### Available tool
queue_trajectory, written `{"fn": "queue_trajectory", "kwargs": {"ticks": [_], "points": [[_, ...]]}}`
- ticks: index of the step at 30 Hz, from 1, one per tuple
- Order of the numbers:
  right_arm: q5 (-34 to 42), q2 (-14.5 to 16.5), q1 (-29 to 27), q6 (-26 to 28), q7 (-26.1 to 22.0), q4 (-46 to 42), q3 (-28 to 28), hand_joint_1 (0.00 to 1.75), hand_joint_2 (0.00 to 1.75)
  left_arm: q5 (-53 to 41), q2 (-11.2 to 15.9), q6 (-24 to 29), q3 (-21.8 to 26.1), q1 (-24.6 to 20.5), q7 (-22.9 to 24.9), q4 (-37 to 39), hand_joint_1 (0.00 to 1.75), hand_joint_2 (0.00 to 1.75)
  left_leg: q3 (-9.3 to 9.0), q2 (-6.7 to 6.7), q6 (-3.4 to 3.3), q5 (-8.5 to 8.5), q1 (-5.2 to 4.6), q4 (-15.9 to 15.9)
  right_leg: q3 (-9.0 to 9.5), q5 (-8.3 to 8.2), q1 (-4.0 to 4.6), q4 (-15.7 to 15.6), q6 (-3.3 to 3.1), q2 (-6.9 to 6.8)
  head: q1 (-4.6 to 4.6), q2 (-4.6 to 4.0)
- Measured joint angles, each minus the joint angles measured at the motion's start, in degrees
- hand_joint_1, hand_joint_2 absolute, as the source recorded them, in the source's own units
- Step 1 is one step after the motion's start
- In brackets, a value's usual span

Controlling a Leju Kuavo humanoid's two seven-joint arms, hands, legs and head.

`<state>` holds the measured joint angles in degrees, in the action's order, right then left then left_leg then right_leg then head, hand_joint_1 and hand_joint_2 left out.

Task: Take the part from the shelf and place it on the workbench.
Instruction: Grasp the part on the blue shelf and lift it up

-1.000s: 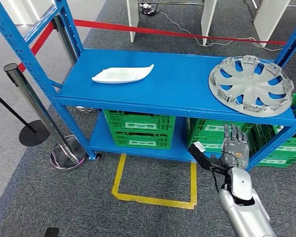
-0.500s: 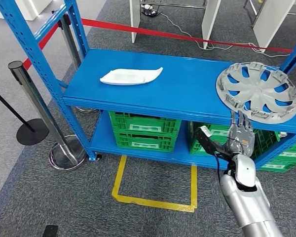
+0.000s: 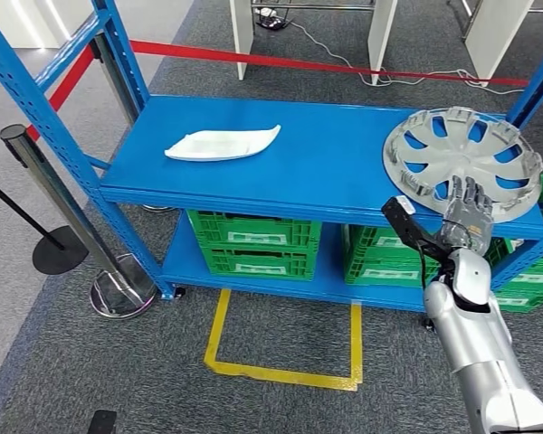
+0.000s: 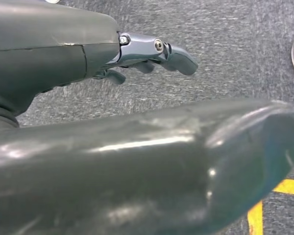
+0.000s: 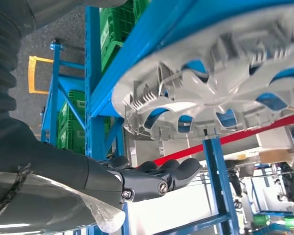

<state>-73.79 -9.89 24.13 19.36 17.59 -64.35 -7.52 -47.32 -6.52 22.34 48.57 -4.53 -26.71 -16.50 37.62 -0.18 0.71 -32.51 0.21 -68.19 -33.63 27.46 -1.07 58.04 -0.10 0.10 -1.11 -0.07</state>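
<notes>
A silver wheel cover (image 3: 462,163) lies at the right end of the blue shelf's (image 3: 309,154) upper board, its rim overhanging the front edge. A white elongated part (image 3: 221,143) lies on the left half of that board. My right hand (image 3: 467,217) is raised in front of the shelf edge, just before the near rim of the wheel cover, with its fingers stretched upward and nothing in it. In the right wrist view the fingers (image 5: 164,176) sit close beside the wheel cover (image 5: 219,83), with a gap showing. My left hand (image 4: 112,161) hangs over grey carpet, fingers extended, holding nothing.
Green crates (image 3: 255,240) fill the lower shelf board. A chrome stanchion (image 3: 63,190) with a round base stands at the shelf's left corner, and red barrier tape (image 3: 309,59) runs behind. A yellow floor outline (image 3: 282,371) marks the carpet in front.
My right hand has risen from below the shelf board up to its front edge at the wheel cover's rim. The camera has shifted a little; the shelf items lie as before.
</notes>
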Motion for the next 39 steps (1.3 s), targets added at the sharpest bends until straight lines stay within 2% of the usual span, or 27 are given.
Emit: {"fn": "queue_trajectory", "kwargs": {"ticks": [1,2,3,4,6,7,8,10,12,14,16,17,18,19,21,22,23,26,28,29,31,32,33,34,35,37,39], "points": [[0.1,0.0,0.2,0.0,0.0,0.4,0.1,0.00,1.31,0.0,0.0,0.0,0.0,0.0,0.0,0.0,0.00,0.00,2.02,0.00,0.07,-1.38,0.03,-3.9,0.07,0.07,0.05,0.0,-0.10,-0.01,-0.01,-0.01],[0.1,0.0,0.3,0.0,0.0,0.8,0.1,0.00,0.87,0.0,0.0,0.0,0.0,0.0,0.0,0.0,0.00,0.00,3.50,0.00,0.05,-1.90,0.04,-6.6,0.17,0.15,0.12,0.0,-0.17,0.00,-0.01,-0.01],[0.2,-0.1,0.3,0.0,0.0,1.2,0.1,0.00,0.44,0.0,0.0,0.0,0.0,0.0,0.0,0.0,0.00,0.00,4.07,0.00,-0.09,-1.23,0.02,-7.1,0.31,0.26,0.22,0.0,-0.22,0.02,0.00,-0.01],[0.3,-0.1,0.4,0.0,0.0,1.5,0.2,0.00,0.00,-0.1,0.0,0.0,0.0,0.1,0.0,0.0,0.00,0.00,3.48,0.00,-0.36,0.62,-0.01,-5.2,0.55,0.39,0.32,0.0,-0.23,0.06,0.00,-0.01],[0.9,-0.1,0.7,0.0,0.0,2.0,0.3,0.00,0.00,-0.1,0.0,0.0,0.0,0.0,0.0,0.0,0.00,0.00,0.23,-0.01,-1.33,5.22,-0.25,2.5,1.13,0.74,0.50,0.0,-0.18,0.10,-0.04,0.00],[1.7,-0.1,0.8,0.0,-0.2,2.2,0.4,0.00,0.00,-0.1,0.1,0.0,0.1,0.0,0.0,0.0,0.00,0.00,-1.33,-0.01,-1.81,6.61,-0.42,6.0,1.29,0.91,0.60,0.0,-0.05,0.13,-0.07,0.01],[2.7,-0.1,1.0,-0.1,-0.6,2.5,0.6,0.00,0.00,-0.1,0.1,0.1,0.1,-0.1,0.0,0.0,0.00,0.00,-2.25,-0.01,-2.16,7.08,-0.58,8.2,1.29,1.00,0.65,0.0,0.16,0.12,-0.10,0.01],[5.2,-0.1,1.2,-0.2,-1.9,3.0,0.9,0.00,0.00,-0.1,0.1,0.1,0.3,-0.1,0.0,0.0,0.00,0.00,-2.71,-0.03,-2.44,6.81,-0.78,9.5,1.16,1.01,0.65,-0.2,0.77,0.10,-0.10,0.01],[7.0,-0.1,1.2,-0.3,-2.9,3.3,1.3,0.00,0.00,0.0,0.0,0.2,0.5,-0.1,0.0,0.0,0.00,0.00,-3.08,-0.02,-2.70,6.97,-0.51,10.4,0.94,1.48,0.56,0.0,1.40,0.05,-0.18,-0.01],[7.6,-0.2,1.6,-0.3,-3.2,3.6,1.5,0.00,0.00,0.0,0.0,0.2,0.6,-0.1,0.0,0.0,0.00,0.00,-3.59,0.00,-3.03,7.20,-0.21,11.1,-0.86,3.65,0.51,3.7,1.89,0.04,-0.37,-0.01],[8.0,-0.2,1.8,-0.3,-3.4,3.9,1.8,0.00,0.00,0.0,0.0,0.3,0.7,-0.1,-0.1,0.0,0.00,0.00,-3.69,0.00,-3.23,7.11,-0.24,11.2,-4.83,6.90,0.41,11.4,2.29,0.03,-0.49,-0.01],[8.3,-0.2,1.7,-0.3,-3.5,4.1,1.8,0.00,0.00,0.0,-0.1,0.3,0.8,-0.1,-0.1,0.0,0.00,0.00,-3.72,0.00,-3.27,7.06,-0.24,11.2,-6.67,7.77,0.38,14.6,2.46,0.01,-0.50,-0.01],[8.8,-0.2,1.6,-0.3,-3.7,4.3,1.9,0.00,0.00,0.0,-0.1,0.3,0.9,-0.1,-0.2,0.0,0.00,0.00,-3.77,-0.01,-3.26,6.99,-0.24,11.1,-7.71,7.63,0.36,16.1,2.59,0.00,-0.50,-0.01],[9.5,-0.2,1.5,-0.3,-4.0,4.5,1.9,0.00,0.00,0.0,-0.2,0.3,0.9,-0.1,-0.3,0.0,0.00,0.00,-3.89,-0.03,-3.19,6.89,-0.23,11.1,-7.52,6.25,0.34,15.1,2.65,-0.02,-0.51,-0.01],[11.3,-0.2,1.7,-0.2,-4.6,4.6,1.9,0.00,0.00,0.0,-0.3,0.3,1.1,-0.1,-0.5,0.0,0.00,0.00,-4.25,-0.07,-2.86,6.52,-0.22,10.9,-4.25,1.78,0.24,7.6,2.66,-0.09,-0.51,-0.01],[12.1,-0.2,1.8,-0.1,-4.9,4.6,1.9,0.00,0.00,0.0,-0.3,0.3,1.3,-0.1,-0.6,0.0,0.00,0.00,-4.28,-0.10,-2.61,6.32,-0.32,10.7,-2.28,0.27,0.25,3.7,2.54,-0.10,-0.53,0.00],[12.8,-0.2,1.8,0.0,-5.1,4.6,1.9,0.00,0.00,0.0,-0.3,0.3,1.4,-0.1,-0.7,0.0,0.00,0.00,-4.19,-0.13,-2.34,6.21,-0.43,10.5,-0.94,-0.48,0.27,1.1,2.31,-0.09,-0.48,0.00],[13.9,-0.2,1.7,0.1,-5.4,4.6,1.9,0.00,0.00,-0.1,-0.3,0.3,1.7,0.0,-0.7,0.0,0.00,0.00,-3.87,-0.16,-1.74,6.13,-0.61,10.2,-0.24,-0.27,0.37,0.0,1.27,0.03,-0.44,0.00],[14.3,-0.2,1.7,0.3,-5.6,4.5,1.9,0.00,0.00,-0.1,-0.3,0.4,1.9,0.0,-0.8,0.0,0.00,0.00,-3.41,-0.11,-1.22,4.97,-0.53,8.8,-0.11,-0.30,0.19,-0.1,0.64,0.01,-0.36,0.00],[14.6,-0.2,1.8,0.4,-5.7,4.5,1.9,0.00,0.00,-0.1,-0.3,0.4,1.9,-0.1,-0.8,0.0,0.00,0.00,-2.49,-0.08,-0.89,3.61,-0.46,6.6,-0.02,-0.32,0.09,-0.2,0.35,-0.03,-0.27,0.00],[15.0,-0.2,1.8,0.6,-5.9,4.4,1.9,0.00,0.00,-0.2,-0.3,0.4,2.1,-0.1,-0.8,0.0,0.00,0.00,0.87,-0.02,-0.41,0.16,-0.30,-0.7,0.04,-0.26,0.13,-0.2,0.05,-0.09,-0.07,-0.01],[15.3,-0.2,1.8,0.7,-6.0,4.4,1.9,0.00,0.00,-0.2,-0.3,0.4,2.2,0.0,-0.8,0.0,0.00,0.00,2.57,-0.02,-0.33,-1.02,-0.26,-4.2,0.04,-0.24,0.16,-0.2,0.01,-0.09,-0.07,-0.01],[15.5,-0.2,1.8,0.7,-6.1,4.5,1.9,0.00,0.00,-0.2,-0.3,0.4,2.4,0.0,-0.8,0.0,0.00,0.00,3.59,-0.02,-0.37,-1.21,-0.25,-6.2,0.07,-0.22,0.20,-0.2,-0.01,-0.06,-0.06,-0.01],[15.7,-0.2,1.8,0.7,-6.2,4.5,1.9,0.00,0.00,-0.2,-0.3,0.4,2.5,0.0,-0.8,0.0,0.00,0.00,3.63,-0.02,-0.53,-0.27,-0.26,-6.0,0.13,-0.20,0.26,-0.2,-0.03,-0.02,-0.05,-0.01],[15.9,-0.2,1.8,0.7,-6.3,4.4,1.9,0.00,0.00,-0.3,-0.3,0.4,2.5,0.0,-0.8,0.0,0.00,0.00,2.63,-0.03,-0.82,1.62,-0.29,-3.6,0.24,-0.18,0.33,-0.2,-0.03,0.02,-0.06,-0.01],[16.2,-0.2,1.8,0.8,-6.4,4.4,1.9,0.00,0.00,-0.3,-0.3,0.4,2.7,-0.1,-0.8,0.0,0.00,0.00,-0.84,-0.06,-1.70,5.61,-0.51,4.2,0.46,-0.05,0.53,-0.2,0.06,0.08,-0.08,0.00],[16.4,-0.2,2.0,0.9,-6.5,4.4,1.9,0.00,0.00,-0.4,-0.3,0.4,2.8,-0.1,-0.9,0.0,0.00,0.00,-2.96,-0.08,-2.30,6.80,-0.78,9.1,0.32,-0.02,0.68,-0.2,0.42,0.10,-0.12,0.00]]}}
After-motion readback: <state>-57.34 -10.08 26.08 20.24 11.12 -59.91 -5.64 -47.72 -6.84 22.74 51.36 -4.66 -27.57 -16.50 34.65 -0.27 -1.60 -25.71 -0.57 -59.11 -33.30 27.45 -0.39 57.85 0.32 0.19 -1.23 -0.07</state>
